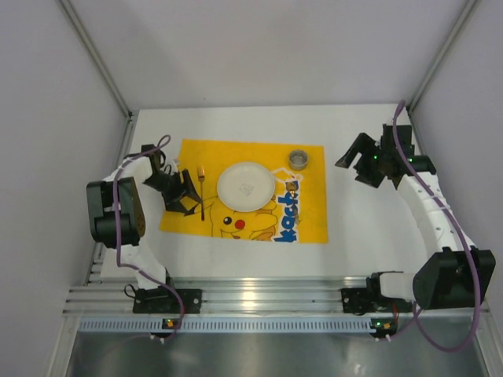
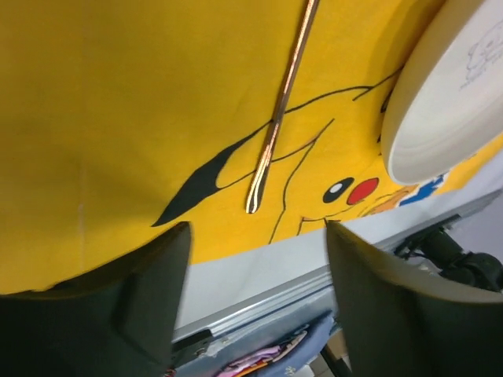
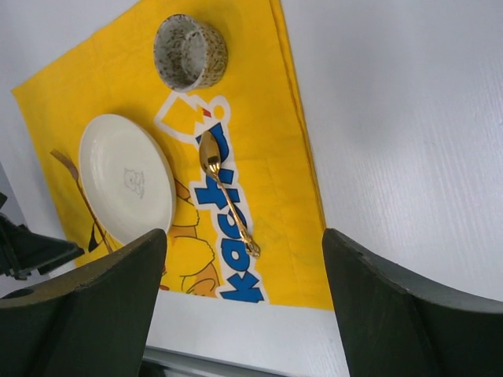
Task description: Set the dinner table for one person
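Bright, even, diffuse light from overhead in all views. Top view is sharp. The white dinner table (image 1: pixel 361 236) is close to blown out, with a glare patch on the aluminium rail (image 1: pixel 251 297) at the near edge. Shadows are soft and short.

Left wrist: left gripper fingers (image 2: pixel 94 314) dark and out of focus. Bright specular streak down the fork (image 2: pixel 275 126). Plate (image 2: pixel 448 102) rim washed out at right.

Right wrist: right gripper fingers (image 3: pixel 78 314) dark and soft-edged. Mat (image 3: pixel 259 157) crisp. Spoon (image 3: pixel 224 192) glints. Soft shadow hugs the plate's edge.

One yellow mat (image 1: pixel 310 214), one plate (image 1: pixel 246 187), one cup (image 1: pixel 299 159), one fork (image 1: pixel 202 193), one spoon (image 3: pixel 228 200)
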